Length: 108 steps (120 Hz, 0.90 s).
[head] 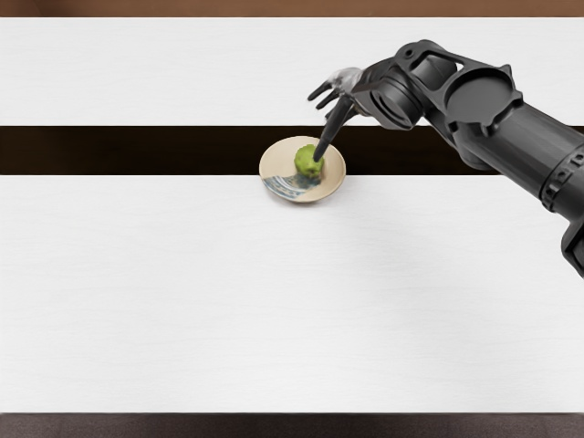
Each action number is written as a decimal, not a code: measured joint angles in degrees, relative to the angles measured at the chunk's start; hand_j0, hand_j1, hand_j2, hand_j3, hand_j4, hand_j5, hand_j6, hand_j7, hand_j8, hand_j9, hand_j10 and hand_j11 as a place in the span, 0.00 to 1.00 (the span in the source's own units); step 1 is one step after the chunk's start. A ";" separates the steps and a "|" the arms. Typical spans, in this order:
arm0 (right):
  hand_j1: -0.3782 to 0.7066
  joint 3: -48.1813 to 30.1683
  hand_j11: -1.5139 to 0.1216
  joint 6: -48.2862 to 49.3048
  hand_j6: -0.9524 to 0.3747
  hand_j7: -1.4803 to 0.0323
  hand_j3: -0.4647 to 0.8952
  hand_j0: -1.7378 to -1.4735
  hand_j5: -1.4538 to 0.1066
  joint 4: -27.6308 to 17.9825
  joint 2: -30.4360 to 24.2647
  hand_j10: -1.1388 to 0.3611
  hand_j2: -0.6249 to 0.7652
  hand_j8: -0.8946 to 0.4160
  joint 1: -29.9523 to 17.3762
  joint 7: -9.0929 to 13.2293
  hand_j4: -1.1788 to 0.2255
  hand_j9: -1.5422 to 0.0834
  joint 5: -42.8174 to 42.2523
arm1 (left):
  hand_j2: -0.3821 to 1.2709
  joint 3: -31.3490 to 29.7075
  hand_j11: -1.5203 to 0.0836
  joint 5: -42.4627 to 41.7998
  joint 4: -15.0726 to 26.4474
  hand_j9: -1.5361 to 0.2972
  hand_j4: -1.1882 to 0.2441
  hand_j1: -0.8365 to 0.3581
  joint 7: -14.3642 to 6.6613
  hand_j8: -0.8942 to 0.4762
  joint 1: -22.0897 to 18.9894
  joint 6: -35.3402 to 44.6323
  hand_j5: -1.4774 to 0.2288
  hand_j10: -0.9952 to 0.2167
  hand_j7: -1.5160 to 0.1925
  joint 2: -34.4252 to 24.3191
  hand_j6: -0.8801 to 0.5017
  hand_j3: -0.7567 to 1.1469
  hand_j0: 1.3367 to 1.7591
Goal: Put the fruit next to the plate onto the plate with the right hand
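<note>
One big white table point(274, 301) fills the bottom and the middle of the frame. Nothing lies on this near part.

Higher up, just above the middle of the frame, a small round plate point(276, 161) sits at the table's far edge. It is tan, with a grey and blue patch on its lower left side. The green fruit point(307, 166) is on the plate, a little to the right of the plate's middle.

Right above the fruit is the right hand point(342, 91). Its fingers are spread apart and are not closed around anything. One long dark finger point(327, 135) points down, and its tip touches the top of the fruit. The other fingers stick out to the left, up in the air.

Behind the hand, the thick black right arm point(511, 128) runs off to the right edge of the frame.

Behind the plate, a dark band point(137, 151) runs from left to right. Past it, at the top, is another white strip point(164, 68).
</note>
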State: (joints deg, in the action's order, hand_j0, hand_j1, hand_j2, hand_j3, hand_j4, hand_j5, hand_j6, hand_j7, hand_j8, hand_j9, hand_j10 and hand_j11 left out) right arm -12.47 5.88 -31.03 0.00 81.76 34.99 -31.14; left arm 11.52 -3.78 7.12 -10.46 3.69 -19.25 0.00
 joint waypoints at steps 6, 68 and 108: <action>0.15 0.02 0.76 -0.06 0.61 0.80 0.34 0.31 0.76 0.00 0.00 0.62 0.53 0.55 0.23 0.00 0.72 0.78 0.08 | 0.23 0.00 0.94 0.00 0.00 0.83 0.82 0.98 0.00 0.64 0.00 0.00 0.86 0.81 0.88 0.00 0.63 0.40 0.76; 0.04 -3.83 0.91 7.75 0.71 0.96 0.34 0.30 0.92 -17.68 -3.62 0.75 0.46 0.67 -4.15 0.01 0.83 0.94 15.67 | 0.23 0.00 0.94 0.00 -0.09 0.83 0.82 0.98 0.00 0.64 -0.26 0.00 0.86 0.81 0.88 0.00 0.63 0.40 0.76; 0.03 -19.82 0.92 26.10 0.72 0.98 0.34 0.30 0.93 -40.24 -23.60 0.76 0.45 0.68 -20.65 0.01 0.84 0.95 25.65 | 0.23 -0.01 0.94 0.01 -0.04 0.83 0.82 0.98 0.00 0.64 -0.26 0.00 0.86 0.81 0.88 0.00 0.63 0.40 0.76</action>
State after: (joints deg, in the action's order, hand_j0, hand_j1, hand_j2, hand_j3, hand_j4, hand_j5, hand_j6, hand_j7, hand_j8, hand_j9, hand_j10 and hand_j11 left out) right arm -32.29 31.98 -71.27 -23.60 61.11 35.00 -5.50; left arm 11.50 -3.76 7.08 -10.46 3.43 -19.25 0.00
